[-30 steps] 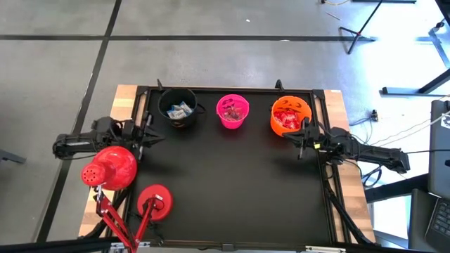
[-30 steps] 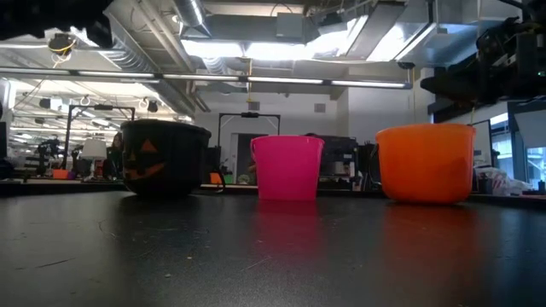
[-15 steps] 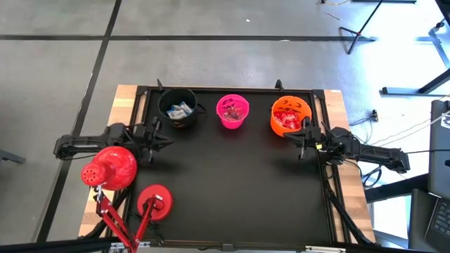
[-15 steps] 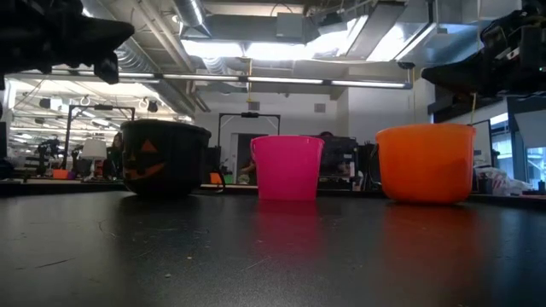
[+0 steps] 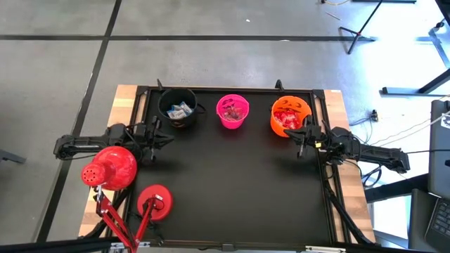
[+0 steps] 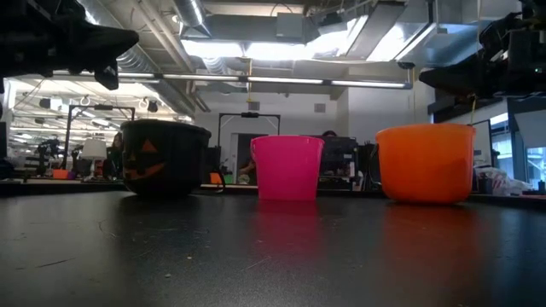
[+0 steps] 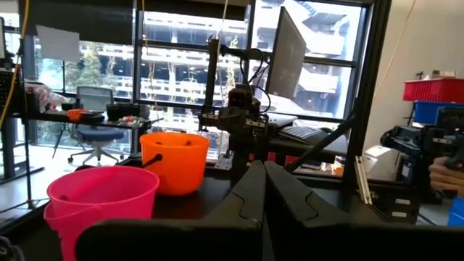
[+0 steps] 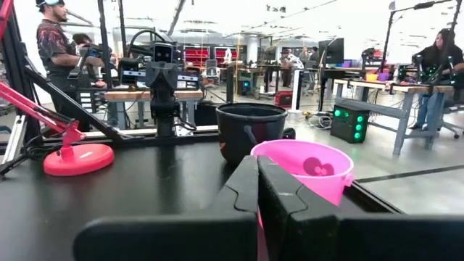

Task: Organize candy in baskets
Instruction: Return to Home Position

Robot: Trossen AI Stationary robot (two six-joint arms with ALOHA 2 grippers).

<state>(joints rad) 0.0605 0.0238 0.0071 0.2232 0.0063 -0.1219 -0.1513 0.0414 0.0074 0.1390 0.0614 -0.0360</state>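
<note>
Candy (image 5: 181, 109) lies in three buckets lined along one edge of the table (image 5: 232, 197): blue-and-white pieces in the black bucket (image 5: 169, 105), mixed ones in the pink bucket (image 5: 233, 124), red ones in the orange bucket (image 5: 304, 109).

Both arms reach inward from opposite sides of the table, stretched low and facing each other. The left gripper (image 5: 162, 135) hangs just in front of the black bucket, and the right gripper (image 5: 294, 136) just beside the orange one.

Each wrist view shows its own fingers pressed together on nothing, the left pair (image 7: 246, 194) and the right pair (image 8: 243, 190).

Only the high view looks down onto the candy. The low view sees just the bucket walls (with a jack-o'-lantern face on the black one) and the arms as dark shapes in its upper corners. The right wrist view looks past the pink bucket to the black one, with a red lamp base (image 8: 78, 158) to one side.

All the candy is down inside the buckets, apart from both pairs of fingers.
</note>
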